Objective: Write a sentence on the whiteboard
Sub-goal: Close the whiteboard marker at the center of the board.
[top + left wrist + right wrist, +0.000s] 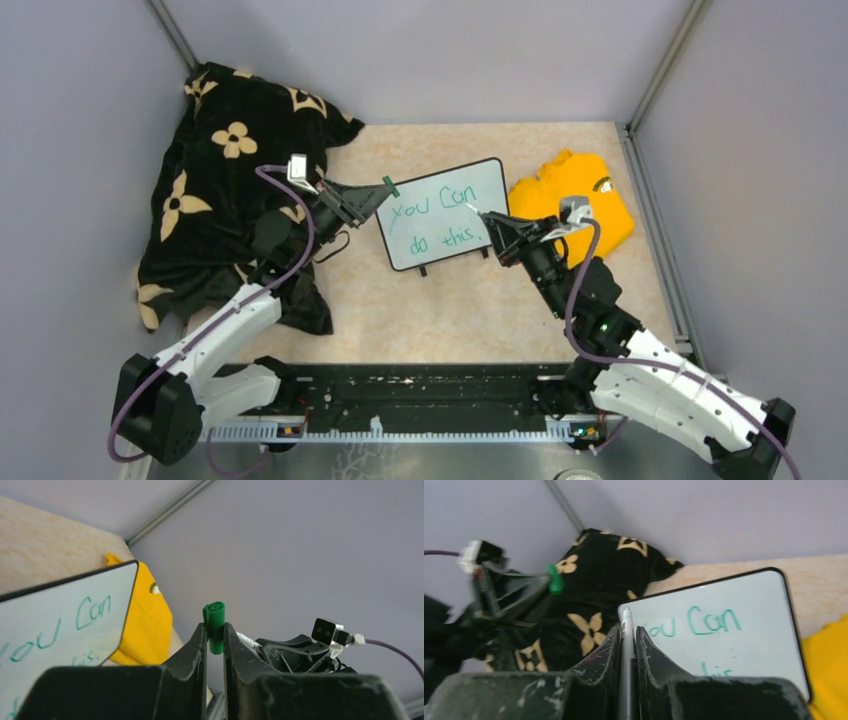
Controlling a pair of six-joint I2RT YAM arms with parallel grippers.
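Note:
The whiteboard [443,213] lies on the table with "You Can do this." written on it in green; it also shows as the whiteboard [60,620] and the whiteboard [729,630]. My left gripper [388,188] hovers at the board's upper left corner, shut on a green marker cap [215,626]. My right gripper [487,216] is over the board's right part, shut on a white marker [626,635] whose tip points forward past the fingertips.
A black blanket with cream flowers [230,180] is heaped at the back left under the left arm. A folded yellow shirt [575,200] lies right of the board. Grey walls enclose the table on three sides.

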